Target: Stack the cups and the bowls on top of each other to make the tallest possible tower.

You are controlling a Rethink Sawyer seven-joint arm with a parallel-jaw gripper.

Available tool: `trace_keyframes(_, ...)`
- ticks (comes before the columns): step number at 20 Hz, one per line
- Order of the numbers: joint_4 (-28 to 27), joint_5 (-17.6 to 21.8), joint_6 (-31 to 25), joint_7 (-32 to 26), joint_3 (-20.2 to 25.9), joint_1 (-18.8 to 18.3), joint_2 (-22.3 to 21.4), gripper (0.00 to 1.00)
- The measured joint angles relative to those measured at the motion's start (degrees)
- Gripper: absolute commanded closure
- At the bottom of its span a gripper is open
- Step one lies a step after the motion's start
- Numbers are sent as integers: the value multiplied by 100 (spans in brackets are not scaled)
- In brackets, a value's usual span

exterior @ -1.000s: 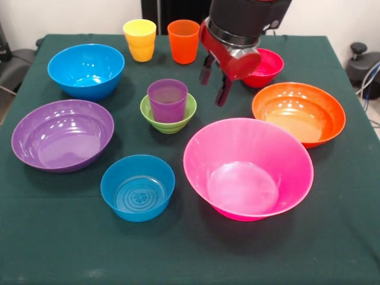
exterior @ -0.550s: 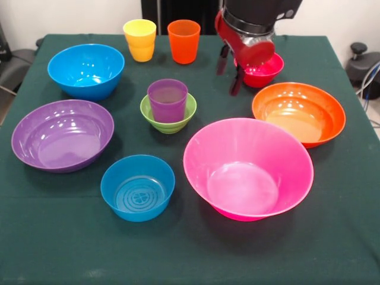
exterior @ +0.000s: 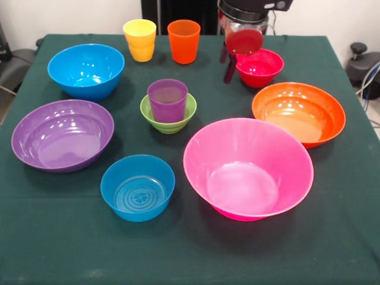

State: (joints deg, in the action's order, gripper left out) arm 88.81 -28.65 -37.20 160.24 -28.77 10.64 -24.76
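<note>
Beside red bowl (exterior: 259,66), end effector (exterior: 228,66), clear cloth below

Glossy plastic bowls (exterior: 247,169), seemingly matt tablecloth (exterior: 59,237).

The arm (exterior: 252,12) is cut off by the top edge, and its pincer (exterior: 227,66) partly hides the red bowl (exterior: 261,66).

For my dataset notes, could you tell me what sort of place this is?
Probably a robotics lab or test room: a green-clothed table set with plastic bowls and cups, a robot gripper over it, and cables at the side.
</note>
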Motion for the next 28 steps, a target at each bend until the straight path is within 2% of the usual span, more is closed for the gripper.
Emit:
trace_keyframes(12, 615, -790, 4, 1147, -235, 237, -1, 0)
trace_keyframes(23, 662, -1408, 2, 2214, -308, 705, 52, 0)
trace_keyframes(28, 663, -1447, 2, 2309, -308, 784, 52, 0)
